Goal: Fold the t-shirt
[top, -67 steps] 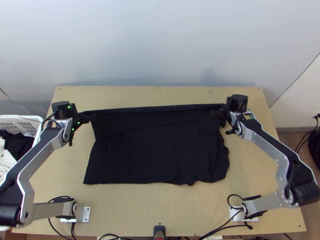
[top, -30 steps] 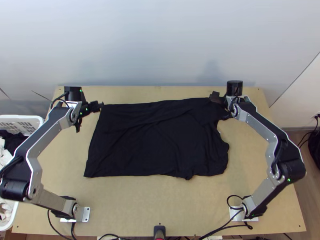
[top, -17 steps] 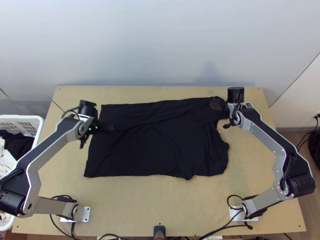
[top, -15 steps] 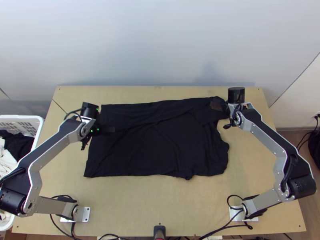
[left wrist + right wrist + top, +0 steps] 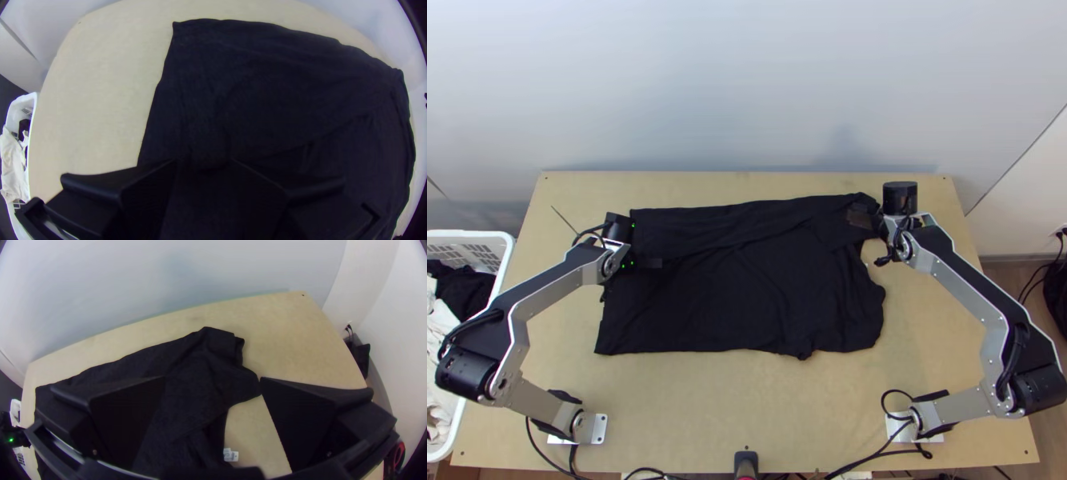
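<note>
Though creased, the t-shirt (image 5: 747, 296) lies spread across my table (image 5: 747, 400)

As I look down, a slanting edge in the black cloth runs from near my left gripper (image 5: 656, 262) up towards my right gripper (image 5: 857, 216). The left one is over the shirt's left part, its fingers parted with a moderate gap; black on black, I can't be sure whether they touch the cloth. My right one is at the shirt's far right corner, fingers set wide, with dark fabric seen between them. A small white tag (image 5: 231, 455) (a handy bit of contrast) shows beside the shirt's edge. Left of the table is my white basket (image 5: 499, 235), with white and black cloth inside.
</note>
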Controlling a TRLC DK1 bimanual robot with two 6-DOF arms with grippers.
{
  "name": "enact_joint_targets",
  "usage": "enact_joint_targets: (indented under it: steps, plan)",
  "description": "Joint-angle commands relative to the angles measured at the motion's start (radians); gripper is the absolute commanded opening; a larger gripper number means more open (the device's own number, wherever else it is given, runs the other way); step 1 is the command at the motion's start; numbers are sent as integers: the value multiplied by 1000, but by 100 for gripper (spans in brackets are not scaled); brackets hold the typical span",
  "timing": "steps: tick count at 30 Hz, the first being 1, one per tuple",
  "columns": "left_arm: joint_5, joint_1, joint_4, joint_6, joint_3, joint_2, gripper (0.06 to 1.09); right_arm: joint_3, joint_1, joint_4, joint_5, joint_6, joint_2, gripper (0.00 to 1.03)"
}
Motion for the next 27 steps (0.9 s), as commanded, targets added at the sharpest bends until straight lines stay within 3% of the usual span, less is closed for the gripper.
enact_joint_targets:
  steps: [1, 4, 7, 9, 12, 17, 22, 27]
  plan:
    - [-9, 9, 45, 3, 0, 57, 61, -13, 14, 4, 0, -4, -10, 98]
    - [-8, 13, 104, 17, -1, 62, 26, -10, 23, 9, -1, -16, 2, 98]
    - [-9, 12, 108, 18, 8, 70, 23, -4, 32, 12, -6, -17, 10, 98]
    - [-9, 10, 117, 20, 8, 70, 9, -1, 37, 12, -16, -17, 19, 98]
    - [-9, 10, 120, 20, 14, 65, 10, 2, 47, 9, -52, -19, 41, 91]
    - [-9, 16, 120, 15, 25, 65, 10, 11, 86, -16, -101, -17, 104, 91]
    - [-9, 16, 120, 12, 28, 68, 10, 91, 112, -168, -159, -17, 197, 91]
    - [-9, 18, 120, 12, 29, 73, 10, 108, 144, -185, -159, -20, 236, 91]
